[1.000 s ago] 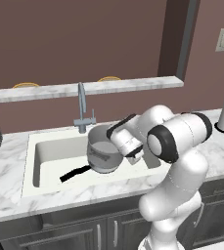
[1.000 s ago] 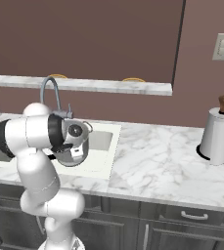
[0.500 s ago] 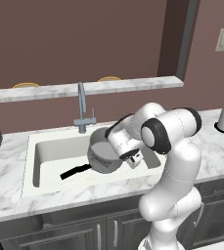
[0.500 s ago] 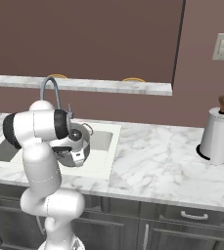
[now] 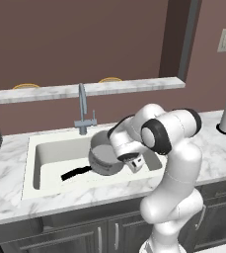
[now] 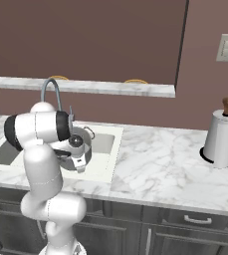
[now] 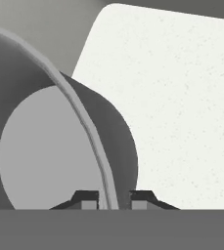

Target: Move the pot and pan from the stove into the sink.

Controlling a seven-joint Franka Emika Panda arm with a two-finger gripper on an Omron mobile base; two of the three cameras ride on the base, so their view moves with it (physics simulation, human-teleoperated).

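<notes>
Pot [image 5: 103, 157], grey metal, tilted, over the right half of the sink [image 5: 45, 153], its rim pinched in the pincer [image 7: 111, 197]: one tip inside the wall, one outside. Pan's black handle [image 5: 76, 172] pokes out leftward from under the pot, low in the basin. Chrome faucet [image 5: 83, 109] behind. White marble counter [image 6: 155, 169] around; paper towel holder [image 6: 220, 137] far right.
</notes>
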